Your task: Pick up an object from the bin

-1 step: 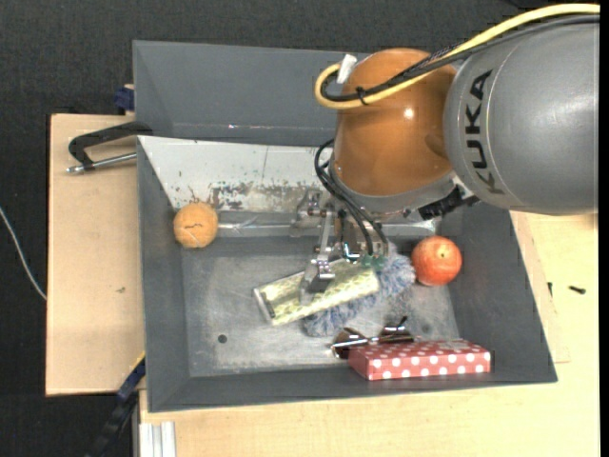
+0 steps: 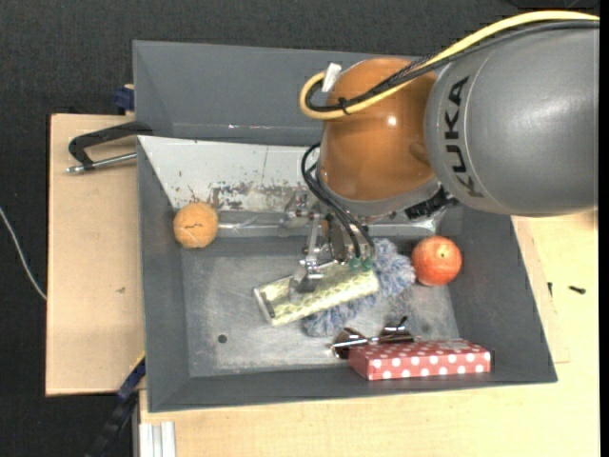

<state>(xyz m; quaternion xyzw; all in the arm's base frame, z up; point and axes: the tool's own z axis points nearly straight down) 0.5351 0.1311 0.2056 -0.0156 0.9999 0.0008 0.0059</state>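
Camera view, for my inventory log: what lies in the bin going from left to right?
Orange ball → pale yellow-green bar → red apple. Left out for overlap: blue-grey cloth, red dotted box.

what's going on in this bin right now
A KUKA arm is reaching into the grey bin. Its gripper is low over the middle, just above a long pale brush-like bar that lies partly on a blue-grey fuzzy cloth. Whether it has a grip on the bar is unclear. An orange ball sits at the left, a red apple at the right, and a red dotted box along the front wall.
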